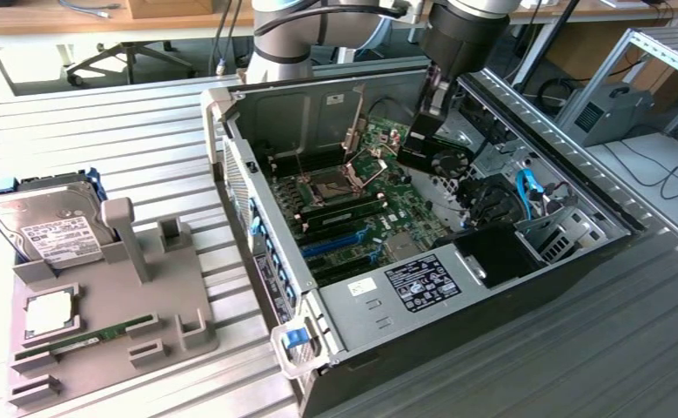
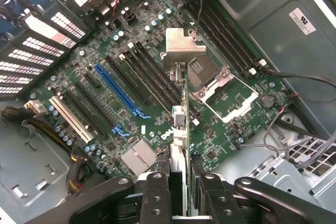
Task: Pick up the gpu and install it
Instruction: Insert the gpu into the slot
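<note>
Open computer case [image 1: 351, 305] lying on side, arm reaching in from above; motherboard [image 2: 220, 145] facing up inside; gpu [image 2: 182, 116] hanging edge-on above board, over black slots beside empty CPU socket [image 2: 210, 77], not yet seated; blue slot [image 2: 118, 90] off to one side, apart from card; silver bracket [image 2: 185, 45] at card's far end from gripper [image 2: 181, 184]; fingers [image 2: 157, 192] pinching card between them. Judgement: card looks skewed to slot line; square it parallel, bracket toward rear slot covers [image 2: 31, 56], lower slowly, no tilt.
</note>
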